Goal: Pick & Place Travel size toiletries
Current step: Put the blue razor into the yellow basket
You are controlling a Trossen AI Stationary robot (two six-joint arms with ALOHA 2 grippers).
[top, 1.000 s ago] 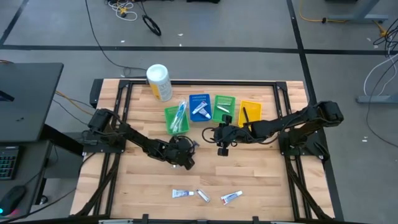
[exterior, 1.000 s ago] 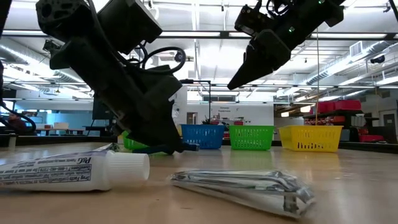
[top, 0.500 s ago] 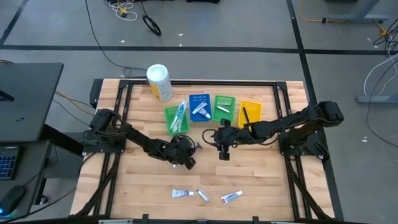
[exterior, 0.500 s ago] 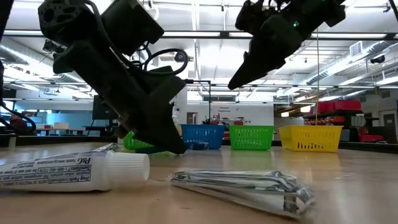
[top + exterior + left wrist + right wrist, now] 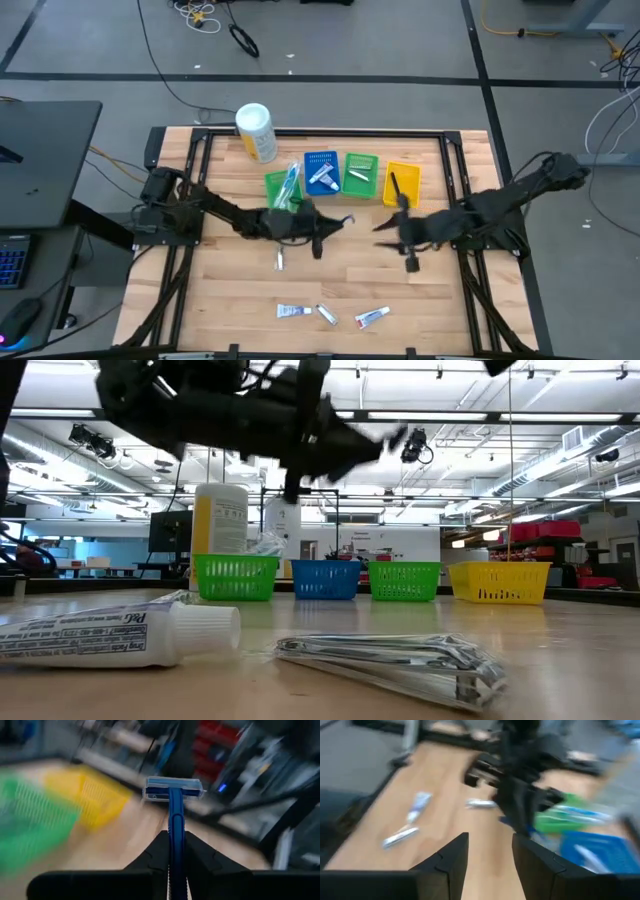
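Gripping a blue razor [image 5: 172, 815] by its handle in the left end effector [image 5: 318, 238], head pointing toward three o'clock for sorting, while hovering the right end effector [image 5: 490, 851], parted and empty, over the surface [image 5: 450, 300] at three o'clock.

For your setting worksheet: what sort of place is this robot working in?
Probably a robotics lab or workshop: open ceiling with strip lights, red storage bins on shelving, and loose cables on the grey floor around the wooden table.
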